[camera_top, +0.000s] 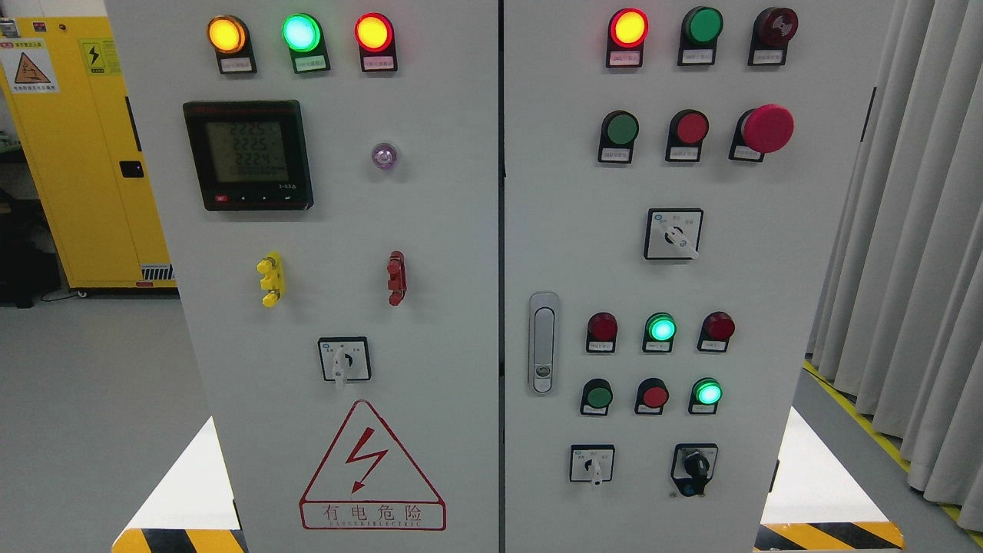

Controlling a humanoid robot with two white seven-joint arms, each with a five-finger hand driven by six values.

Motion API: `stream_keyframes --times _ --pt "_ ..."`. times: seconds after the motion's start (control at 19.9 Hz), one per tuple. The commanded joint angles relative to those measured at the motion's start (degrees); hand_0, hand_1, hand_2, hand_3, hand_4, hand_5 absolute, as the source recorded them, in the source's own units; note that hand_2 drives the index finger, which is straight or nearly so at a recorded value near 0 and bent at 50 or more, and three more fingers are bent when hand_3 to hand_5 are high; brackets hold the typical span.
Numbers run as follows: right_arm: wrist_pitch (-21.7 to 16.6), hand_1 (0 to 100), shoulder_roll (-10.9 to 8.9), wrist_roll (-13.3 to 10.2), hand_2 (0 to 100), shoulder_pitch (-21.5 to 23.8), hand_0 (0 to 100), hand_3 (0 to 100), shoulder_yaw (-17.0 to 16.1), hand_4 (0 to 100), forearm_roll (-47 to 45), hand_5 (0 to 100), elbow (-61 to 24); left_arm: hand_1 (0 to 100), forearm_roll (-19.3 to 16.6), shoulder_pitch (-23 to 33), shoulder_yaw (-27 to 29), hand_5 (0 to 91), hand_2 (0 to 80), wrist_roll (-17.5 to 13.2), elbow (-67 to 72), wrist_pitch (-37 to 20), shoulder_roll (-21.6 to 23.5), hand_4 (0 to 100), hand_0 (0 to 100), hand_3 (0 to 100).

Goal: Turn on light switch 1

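Observation:
A grey electrical cabinet (pixel 461 253) with two doors fills the head view. The left door carries lit yellow (pixel 226 34), green (pixel 300 32) and red (pixel 374 33) lamps, a digital meter (pixel 247 154) and a rotary switch (pixel 344 359). On the right door sit a lit red lamp (pixel 628 28), unlit push buttons, a red mushroom stop button (pixel 766 128), and rotary switches (pixel 673 234), (pixel 591 463), (pixel 694 468). Two green lights glow there (pixel 660 329), (pixel 707 392). Which control is switch 1 I cannot tell. Neither hand nor arm shows.
A door handle (pixel 543 342) sits at the right door's left edge. A yellow cabinet (pixel 77 153) stands back left and grey curtains (pixel 914 230) hang at the right. Yellow-black hazard tape (pixel 829 535) marks the floor beside the cabinet's base.

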Motion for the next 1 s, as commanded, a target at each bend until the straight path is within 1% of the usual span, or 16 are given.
stream_keyframes --times 0.0,0.25,0.35,0.45,0.7,0.8,0.85,0.95 --pt "0.0 50 0.00 0.0 4 0.0 0 0 0.0 0 0.0 0 0.0 63 0.4 -2.6 -0.1 76.6 52.4 0.1 -14.5 0.1 -0.8 85 9 85" --pt "0.0 50 0.00 0.0 4 0.0 0 0 0.0 0 0.0 0 0.0 63 0.3 -6.5 -0.4 78.0 53.9 0.1 -15.5 0.8 -1.1 87 6 87" --pt "0.0 50 0.00 0.0 4 0.0 0 0 0.0 0 0.0 0 0.0 63 -0.3 -7.5 -0.7 78.3 54.0 1.4 -15.6 1.5 -1.2 88 6 88" --pt "0.0 50 0.00 0.0 4 0.0 0 0 0.0 0 0.0 0 0.0 63 -0.7 -8.7 -0.9 78.6 54.2 2.9 -16.1 3.7 -1.3 88 5 88" --pt "0.0 50 0.00 0.0 4 0.0 0 0 0.0 0 0.0 0 0.0 63 -0.7 -11.6 -1.2 80.9 55.6 3.1 -17.0 8.0 -1.5 89 4 89" --pt "0.0 50 0.00 0.0 4 0.0 0 0 0.0 0 0.0 0 0.0 61 -0.8 -12.6 -1.4 81.5 55.8 3.2 -17.0 10.5 -2.6 90 3 89" --pt "0.0 50 0.00 0.0 4 0.0 0 0 0.0 0 0.0 0 0.0 58 -1.0 -13.4 -1.6 82.5 56.8 3.5 -17.0 12.1 -3.0 90 7 89" --pt "0.0 50 0.00 0.0 4 0.0 0 0 0.0 0 0.0 0 0.0 58 -1.5 -15.4 -1.7 82.9 57.3 4.4 -17.0 15.5 -3.5 90 13 89"
